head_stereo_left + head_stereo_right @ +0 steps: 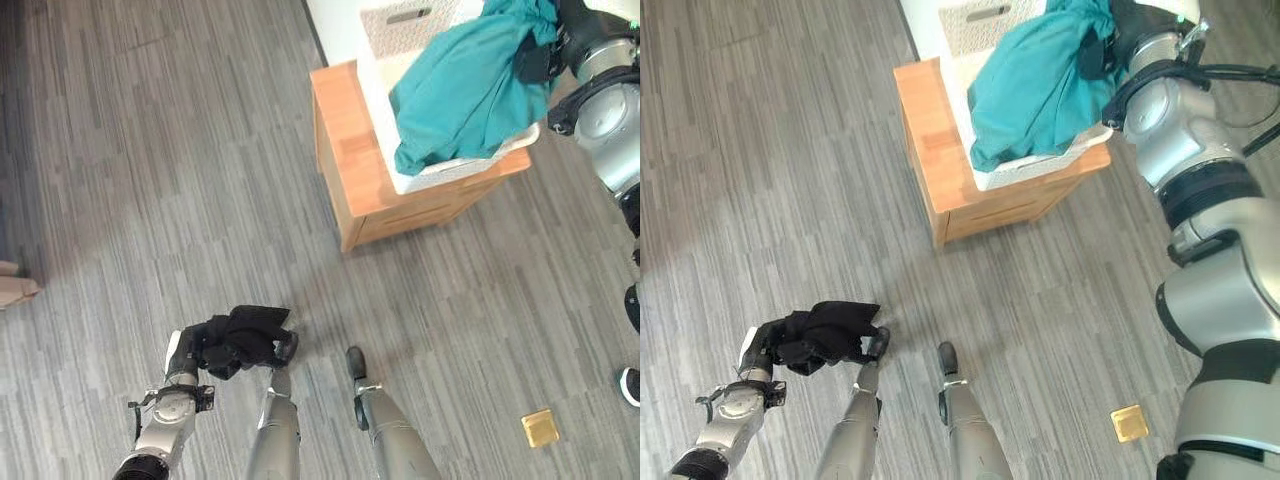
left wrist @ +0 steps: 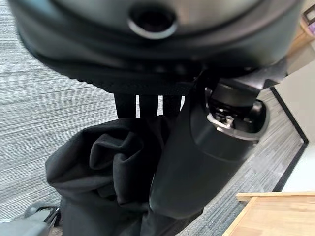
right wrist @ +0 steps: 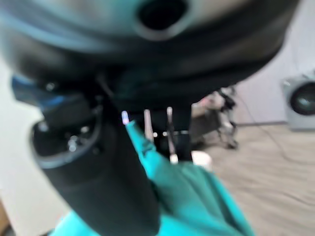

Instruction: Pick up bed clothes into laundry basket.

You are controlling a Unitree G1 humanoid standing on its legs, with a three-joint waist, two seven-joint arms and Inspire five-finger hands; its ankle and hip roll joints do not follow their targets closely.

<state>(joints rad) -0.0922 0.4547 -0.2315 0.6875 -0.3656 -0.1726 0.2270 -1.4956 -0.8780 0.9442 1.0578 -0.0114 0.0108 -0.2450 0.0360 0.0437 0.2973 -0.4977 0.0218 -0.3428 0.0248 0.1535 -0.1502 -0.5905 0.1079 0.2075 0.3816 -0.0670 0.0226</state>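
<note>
Your right hand [image 1: 1102, 45] is pinching the teal cloth garment [image 1: 465, 85] at its far right corner, with the fingers [image 3: 170, 132] and thumb closed on a fold of it, as the right wrist view shows. Most of that garment already lies in the white woven laundry basket [image 1: 445, 172], with its lower end inside the near rim. The basket sits on a low, light wooden cabinet [image 1: 350, 150] at the far right of the scene, on the grey striped carpet floor [image 1: 150, 150].

To finish this step well, you should carry the pinched corner toward the middle of the basket and lower it before you let go, so the weight settles inside instead of dragging the rest out. Release only once the cloth rests on the pile, and lift the fingers straight up so they do not snag the fabric.

Your left hand [image 1: 215, 345] hangs low at the near left, above the floor, curled around a crumpled black cloth garment [image 2: 113, 167]. The left wrist view shows the fabric bunched between thumb and fingers. It looks secure, though part droops below the hand. Keep that grip firm, as this piece probably goes to the basket next.

A small brass floor plate [image 1: 540, 427] lies at the near right.
</note>
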